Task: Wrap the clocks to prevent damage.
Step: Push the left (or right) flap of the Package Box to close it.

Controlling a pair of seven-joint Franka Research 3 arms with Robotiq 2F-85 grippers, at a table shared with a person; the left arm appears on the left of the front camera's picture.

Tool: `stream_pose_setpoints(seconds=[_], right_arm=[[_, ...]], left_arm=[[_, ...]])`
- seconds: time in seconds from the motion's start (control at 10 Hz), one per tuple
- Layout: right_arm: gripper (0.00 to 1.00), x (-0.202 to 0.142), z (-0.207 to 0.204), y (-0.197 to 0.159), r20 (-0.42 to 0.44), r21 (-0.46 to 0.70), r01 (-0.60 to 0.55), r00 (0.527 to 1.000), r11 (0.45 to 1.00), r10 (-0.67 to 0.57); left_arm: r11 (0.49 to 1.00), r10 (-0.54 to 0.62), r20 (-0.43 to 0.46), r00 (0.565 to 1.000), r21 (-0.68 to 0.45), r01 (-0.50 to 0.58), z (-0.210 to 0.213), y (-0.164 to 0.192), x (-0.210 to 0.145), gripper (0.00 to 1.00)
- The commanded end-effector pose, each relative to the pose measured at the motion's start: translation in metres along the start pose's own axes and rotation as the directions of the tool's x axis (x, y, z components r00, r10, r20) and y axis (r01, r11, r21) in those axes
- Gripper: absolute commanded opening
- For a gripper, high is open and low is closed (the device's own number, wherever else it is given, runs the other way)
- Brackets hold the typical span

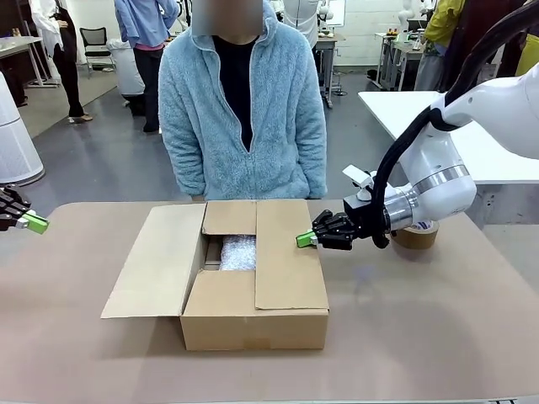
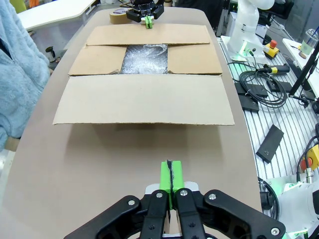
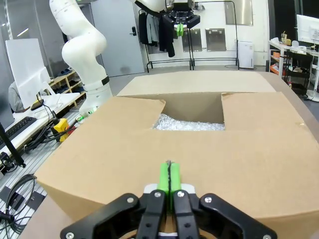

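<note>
**Right gripper**: clenched on nothing, green pads pressed together. Its tips sit at the outer edge of the folded right flap. Whether they touch the card cannot be told.

**Left gripper**: also clenched and empty, raised well over the table's left margin, well apart from the box.

**Table**: tan top, beneath both grippers.

**Cardboard box**: directly ahead of the right fingertips and far ahead of the left ones. The two short flaps and the right flap are folded in.

**Left flap**: splayed outward, lying between the left gripper and the opening, with its free edge towards that gripper.

**Wrapped clocks**: a whitish bubble-wrap bundle inside the box, seen through the gap between the flaps. It lies ahead of and below the right fingertips, past the right flap. From the left gripper it lies beyond the splayed flap.

**Tape roll**: brown, on the table just behind the right wrist.

**Step in hand (judged):** closing the box over the bundle.

**Handling advice:**
- Press the right flap down evenly and lightly so the box does not slide and the bundle is not crushed.
- Catch the left flap from under its free edge and swing it over without dragging the box.
</note>
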State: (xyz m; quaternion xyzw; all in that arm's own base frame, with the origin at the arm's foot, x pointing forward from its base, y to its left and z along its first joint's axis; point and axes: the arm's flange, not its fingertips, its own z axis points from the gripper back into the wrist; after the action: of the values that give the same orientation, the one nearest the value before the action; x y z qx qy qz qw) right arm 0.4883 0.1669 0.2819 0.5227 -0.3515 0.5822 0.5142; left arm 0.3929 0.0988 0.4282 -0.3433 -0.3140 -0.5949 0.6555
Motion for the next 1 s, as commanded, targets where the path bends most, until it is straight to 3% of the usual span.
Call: stream_pose_setpoints(seconds=[0.0, 0.2, 0.3, 0.4, 0.5, 0.7, 0.9], right_arm=[[0.01, -0.004, -0.002, -0.001, -0.003, -0.007, 0.008, 1.0, 1.0, -0.008], [0.01, -0.004, -0.002, -0.001, -0.003, -0.007, 0.008, 1.0, 1.0, -0.008], [0.01, -0.004, -0.002, -0.001, -0.003, -0.007, 0.008, 1.0, 1.0, -0.008], [0.01, -0.004, -0.002, -0.001, -0.003, -0.007, 0.008, 1.0, 1.0, -0.008], [0.01, -0.004, -0.002, -0.001, -0.003, -0.007, 0.008, 1.0, 1.0, -0.008], [0.01, -0.004, -0.002, -0.001, -0.003, -0.007, 0.008, 1.0, 1.0, -0.008], [0.01, -0.004, -0.002, -0.001, -0.003, -0.007, 0.008, 1.0, 1.0, -0.008]], left_arm=[[1.0, -0.008, 0.018, 1.0, 0.004, 0.008, 0.001, -0.001, 0.001, 0.01], [1.0, 0.0, 0.0, 1.0, 0.0, 0.0, 0.0, 0.0, 0.0, 0.01], [0.999, -0.01, 0.042, 0.999, -0.046, 0.011, -0.014, -0.005, -0.017, 0.01], [0.999, -0.013, 0.028, 1.0, -0.049, 0.014, -0.03, -0.002, -0.03, 0.01], [0.996, -0.035, -0.019, 0.999, -0.083, 0.034, -0.048, 0.017, -0.029, 0.01], [0.998, -0.049, -0.08, 0.996, -0.038, 0.046, -0.086, 0.011, -0.05, 0.01], [0.995, -0.085, -0.138, 0.987, -0.057, 0.078, -0.122, 0.041, -0.044, 0.01]])
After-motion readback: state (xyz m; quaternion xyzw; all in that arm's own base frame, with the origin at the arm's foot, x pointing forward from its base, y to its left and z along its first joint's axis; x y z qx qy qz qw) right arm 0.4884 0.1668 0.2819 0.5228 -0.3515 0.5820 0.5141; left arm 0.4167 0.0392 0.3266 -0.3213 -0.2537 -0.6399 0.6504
